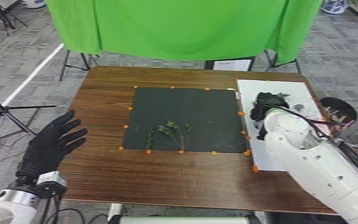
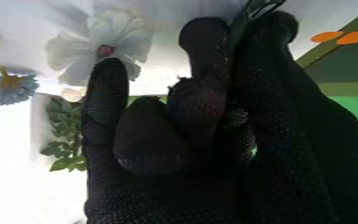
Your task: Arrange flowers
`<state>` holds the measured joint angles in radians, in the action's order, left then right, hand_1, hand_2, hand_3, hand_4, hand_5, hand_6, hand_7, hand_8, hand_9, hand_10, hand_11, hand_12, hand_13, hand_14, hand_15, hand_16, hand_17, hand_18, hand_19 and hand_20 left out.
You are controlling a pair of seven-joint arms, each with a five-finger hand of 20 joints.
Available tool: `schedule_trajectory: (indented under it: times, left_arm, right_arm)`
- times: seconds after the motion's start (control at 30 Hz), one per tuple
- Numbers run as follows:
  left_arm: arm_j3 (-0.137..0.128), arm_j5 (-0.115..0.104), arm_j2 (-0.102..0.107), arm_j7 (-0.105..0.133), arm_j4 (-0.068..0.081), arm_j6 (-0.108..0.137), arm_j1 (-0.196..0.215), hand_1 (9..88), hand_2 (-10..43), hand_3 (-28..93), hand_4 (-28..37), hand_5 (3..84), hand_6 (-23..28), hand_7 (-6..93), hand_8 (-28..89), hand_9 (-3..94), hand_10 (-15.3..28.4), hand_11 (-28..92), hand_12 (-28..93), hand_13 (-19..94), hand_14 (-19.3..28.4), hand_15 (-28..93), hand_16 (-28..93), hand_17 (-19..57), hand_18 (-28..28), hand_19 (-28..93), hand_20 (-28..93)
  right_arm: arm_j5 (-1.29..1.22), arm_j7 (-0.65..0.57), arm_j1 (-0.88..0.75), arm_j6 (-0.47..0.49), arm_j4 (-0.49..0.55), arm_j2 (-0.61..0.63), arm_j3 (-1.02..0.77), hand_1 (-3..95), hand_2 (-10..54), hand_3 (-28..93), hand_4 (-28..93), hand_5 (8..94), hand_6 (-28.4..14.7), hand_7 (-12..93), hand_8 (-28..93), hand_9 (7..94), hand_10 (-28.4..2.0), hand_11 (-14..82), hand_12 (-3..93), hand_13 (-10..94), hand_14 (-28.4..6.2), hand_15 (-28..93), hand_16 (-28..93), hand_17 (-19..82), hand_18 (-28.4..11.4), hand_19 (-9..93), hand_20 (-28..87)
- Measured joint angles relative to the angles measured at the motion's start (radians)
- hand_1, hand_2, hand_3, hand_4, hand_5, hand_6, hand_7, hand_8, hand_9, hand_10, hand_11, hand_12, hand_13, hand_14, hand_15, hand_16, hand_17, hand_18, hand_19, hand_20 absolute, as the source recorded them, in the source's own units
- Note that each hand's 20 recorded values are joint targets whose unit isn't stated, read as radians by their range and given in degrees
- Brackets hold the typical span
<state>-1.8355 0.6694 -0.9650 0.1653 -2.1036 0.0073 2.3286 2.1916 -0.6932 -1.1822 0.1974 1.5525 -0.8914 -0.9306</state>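
Pinching a green sprig [image 2: 246, 19] between finger and thumb, right hand [image 1: 269, 102] is at the white sheet [image 1: 262, 159]; left hand [image 1: 42, 152] is open, well apart. Green stems [image 1: 170, 131] lie on the dark mat [image 1: 211, 107]. Risks: narrow grip lets the sprig twist or slip; low fingers could snag the white flower [image 2: 127, 37].

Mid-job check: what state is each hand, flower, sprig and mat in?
Left hand: open, raised at the table's left side.
Right hand: curled over the white sheet, apparently pinching a green stem.
Green sprigs: lying on the dark mat.
White flower: in full bloom.
Blue flower: in bloom.
Dark mat: flat.
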Motion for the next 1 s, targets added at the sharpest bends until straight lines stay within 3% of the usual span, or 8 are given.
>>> schedule_trajectory:
  times: [0.1,0.53,1.0]
  left_arm:
    - [-0.001,0.000,-0.001,0.000,0.000,0.000,0.000,23.8,-4.5,71,-28.3,26.6,3.8,20.0,-11,22.7,11.9,21,17,19,16.0,40,-1,-9.3,21.3,44,13]
    - [-0.002,-0.001,-0.003,-0.001,0.000,0.000,0.001,23.7,-4.3,71,-28.3,26.4,3.8,19.8,-11,22.6,11.9,22,17,18,16.1,40,-1,-9.4,21.9,43,12]
    - [-0.003,-0.001,-0.004,-0.005,0.000,-0.002,0.000,23.6,-4.2,71,-28.3,26.4,3.8,20.0,-11,22.7,11.9,22,17,18,16.1,40,-1,-9.5,21.8,43,12]
  right_arm:
    - [0.065,0.013,-0.015,-0.053,0.009,0.010,0.024,43.9,-9.5,86,-28,74.9,0.8,48,17,80.8,-8.0,62.3,46.7,77,-6.9,85,36,31,-15.8,75,37]
    - [0.163,0.030,-0.026,-0.119,0.164,0.038,0.039,43.2,-9.5,86,-27,75.2,0.7,48,17,80.8,-8.3,63.4,45.6,77,-7.0,85,35,31,-16.0,75,37]
    - [0.044,-0.022,-0.121,-0.095,0.341,-0.018,-0.040,43.1,-9.5,85,-25,76.7,0.2,46,19,81.6,-8.7,63.2,44.8,78,-7.5,86,35,31,-16.9,77,37]
